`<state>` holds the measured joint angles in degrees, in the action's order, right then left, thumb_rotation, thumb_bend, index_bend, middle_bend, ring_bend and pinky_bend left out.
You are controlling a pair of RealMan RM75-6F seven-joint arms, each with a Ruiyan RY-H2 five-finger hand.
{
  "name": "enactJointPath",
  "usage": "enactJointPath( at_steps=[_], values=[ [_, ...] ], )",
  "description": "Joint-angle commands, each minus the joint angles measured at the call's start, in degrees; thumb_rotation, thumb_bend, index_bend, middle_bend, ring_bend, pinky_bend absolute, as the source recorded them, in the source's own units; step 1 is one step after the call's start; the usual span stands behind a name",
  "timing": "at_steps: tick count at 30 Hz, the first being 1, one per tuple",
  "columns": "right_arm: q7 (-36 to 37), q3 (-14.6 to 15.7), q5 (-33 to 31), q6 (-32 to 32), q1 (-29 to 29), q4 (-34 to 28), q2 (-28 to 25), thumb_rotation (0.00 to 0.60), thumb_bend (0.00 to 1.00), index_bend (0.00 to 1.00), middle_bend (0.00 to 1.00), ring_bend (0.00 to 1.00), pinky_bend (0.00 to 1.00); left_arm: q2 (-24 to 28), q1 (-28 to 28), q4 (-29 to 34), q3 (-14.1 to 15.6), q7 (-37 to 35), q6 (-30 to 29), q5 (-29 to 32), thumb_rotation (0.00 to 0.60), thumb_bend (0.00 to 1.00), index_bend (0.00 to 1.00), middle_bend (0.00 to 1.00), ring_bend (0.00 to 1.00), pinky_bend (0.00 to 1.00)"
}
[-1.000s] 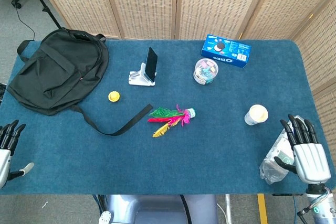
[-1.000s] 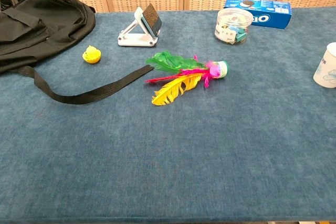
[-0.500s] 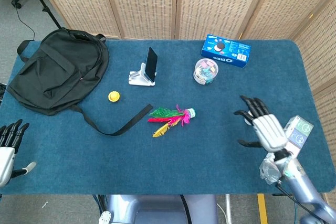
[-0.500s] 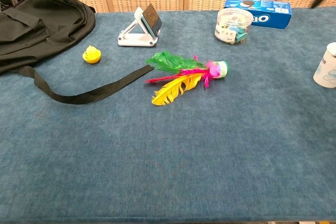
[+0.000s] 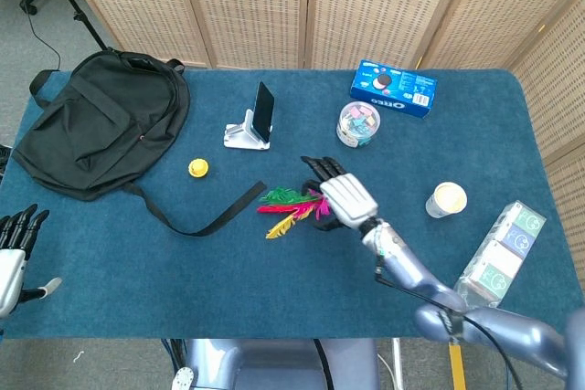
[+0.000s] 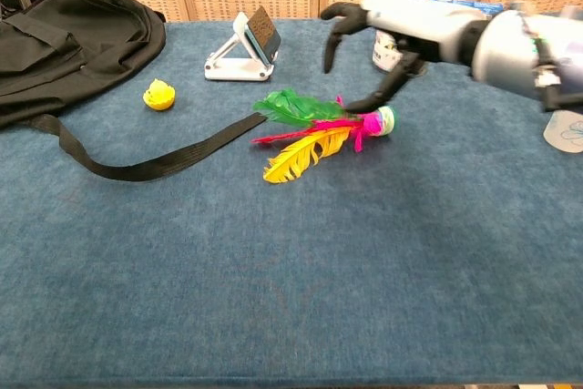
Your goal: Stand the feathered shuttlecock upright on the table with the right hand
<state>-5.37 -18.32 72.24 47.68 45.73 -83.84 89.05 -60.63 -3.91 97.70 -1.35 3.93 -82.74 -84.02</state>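
We found the feathered shuttlecock [image 6: 328, 128] lying flat near the middle of the table [image 6: 291, 298], its green, pink and yellow feathers fanned toward the left and its pale base pointing right. Our right hand [image 6: 383, 38] hovered just above that base with its fingers spread and curled downward, holding nothing; in the chest view one dark finger reached down close to the base, though we could not tell whether it touched.

To do this step well, we judged that the hand should close on the base end rather than on the feathers, which looked soft and likely to bend or slip. A pinch low on the base, followed by a tilt until the feathers pointed up, seemed the safest way to set it standing. The black strap [image 6: 164, 157] of the backpack [image 5: 101, 134] lay just left of the feather tips, so we would keep the lift clear of it.

Compared with half a second before, our right hand had swept from the right part of the table, near the paper cup [image 5: 446, 199], leftward to a spot over the shuttlecock, and it now showed in the chest view, where only a dark tip had shown at the far right corner. The shuttlecock itself had not shifted. Our left hand [image 5: 14, 253] stayed at the near left edge, fingers apart and empty.
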Motion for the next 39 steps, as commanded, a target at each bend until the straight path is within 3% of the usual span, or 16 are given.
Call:
enactJointPath(
  at_steps=[1, 12, 28, 39],
  values=[
    [-3.4, -2.3, -4.5, -2.2, 3.8, 2.9, 3.6, 0.600, 0.32, 0.38, 0.00, 0.00, 0.00, 0.2, -0.3, -0.1, -0.2, -0.3, 0.5, 0.6, 0.600, 0.00, 0.00, 0.00, 0.00, 0.00],
    [-10.2, -2.9, -13.7, -5.1, 10.8, 9.8, 8.8, 0.600, 0.37, 0.38, 0.00, 0.00, 0.00, 1.0, -0.7, -0.1, -0.7, -2.0, 1.8, 2.3, 0.600, 0.00, 0.00, 0.00, 0.00, 0.00],
    [-10.0, -1.1, -16.6, -7.0, 14.7, 16.7, 13.2, 0.600, 0.40, 0.40, 0.00, 0.00, 0.00, 1.6, -0.7, 0.2, -0.6, -2.8, 1.7, 2.5, 0.600, 0.00, 0.00, 0.00, 0.00, 0.00],
    [-8.1, 0.1, -16.1, -6.2, 14.7, 19.6, 15.0, 0.600, 0.50, 0.55, 0.01, 0.00, 0.00, 2.0, -0.7, 0.3, -0.6, -3.0, 2.1, 2.9, 0.600, 0.00, 0.00, 0.00, 0.00, 0.00]
  ],
)
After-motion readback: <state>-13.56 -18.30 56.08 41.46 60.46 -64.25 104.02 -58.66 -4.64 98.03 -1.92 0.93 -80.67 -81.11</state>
